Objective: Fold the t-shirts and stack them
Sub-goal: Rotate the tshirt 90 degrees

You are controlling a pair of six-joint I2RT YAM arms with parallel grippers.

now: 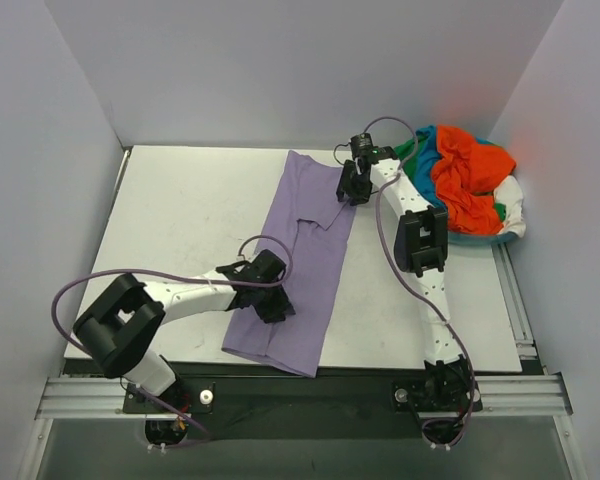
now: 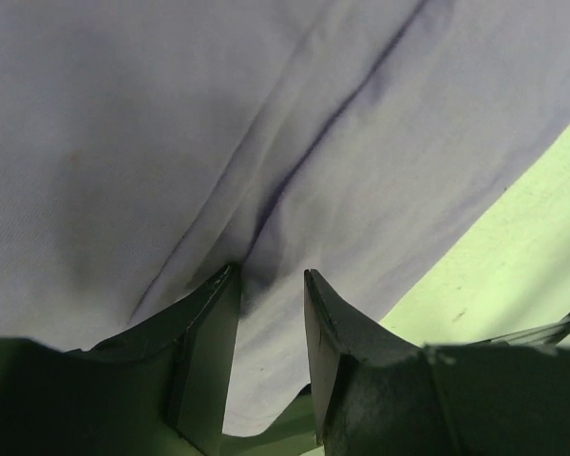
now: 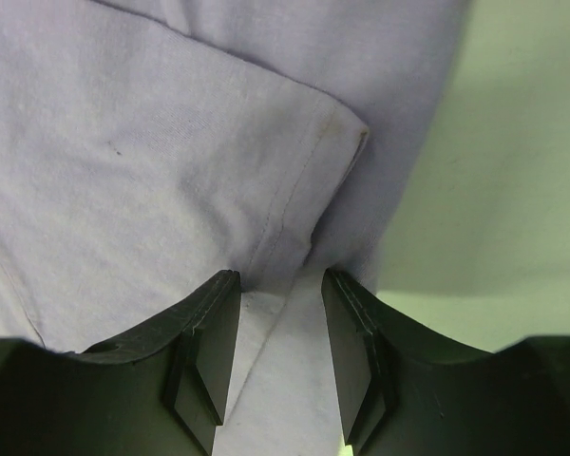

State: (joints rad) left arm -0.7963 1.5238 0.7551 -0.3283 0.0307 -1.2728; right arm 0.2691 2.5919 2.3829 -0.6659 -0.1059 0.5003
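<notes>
Stretched rightward with left gripper (image 2: 271,275) low, jaws narrowly parted; reaching far forward with right gripper (image 3: 280,275) pointed down, jaws slightly parted

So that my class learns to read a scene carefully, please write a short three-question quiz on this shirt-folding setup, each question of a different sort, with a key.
1. True or false: the purple shirt is bunched up in a heap.
2. Where on the table is the heap of coloured shirts? A. far right corner B. near left corner C. centre
3. Complete: the tool at the purple shirt's far end is the ___ one.

Key:
1. False: it lies stretched out in a long strip.
2. A
3. Right: the right tool is at the far end and the left tool is towards the near end.
</notes>
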